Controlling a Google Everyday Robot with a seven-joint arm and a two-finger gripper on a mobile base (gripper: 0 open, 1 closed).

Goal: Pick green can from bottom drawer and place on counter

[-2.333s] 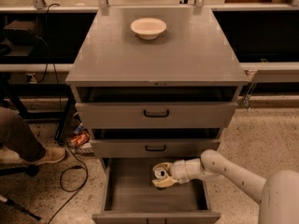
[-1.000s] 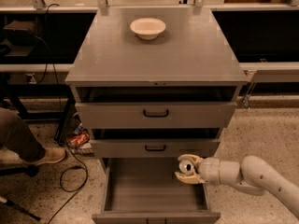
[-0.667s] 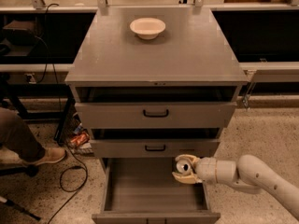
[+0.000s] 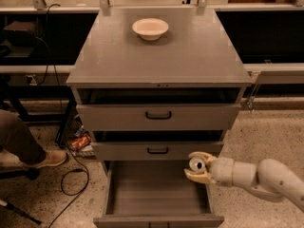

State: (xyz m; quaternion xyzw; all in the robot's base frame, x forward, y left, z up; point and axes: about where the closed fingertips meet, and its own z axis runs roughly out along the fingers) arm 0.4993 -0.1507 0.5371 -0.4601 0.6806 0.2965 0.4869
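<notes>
Over the right side of the open bottom drawer (image 4: 152, 190) | gripper (image 4: 191, 166) hangs just below the middle drawer (image 4: 123, 151) front, fingers (image 4: 197, 177) closed round the green can (image 4: 196, 164), can upright | risk imo: a straight-up lift clips that drawer lip and knocks the can loose before it reaches the table (image 4: 156, 63)

Cream gripper (image 4: 192, 166) over grey bottom drawer (image 4: 152, 190); can (image 4: 196, 164) top silver, sides perhaps green; bowl (image 4: 150, 28) white; counter (image 4: 156, 58) grey.
</notes>
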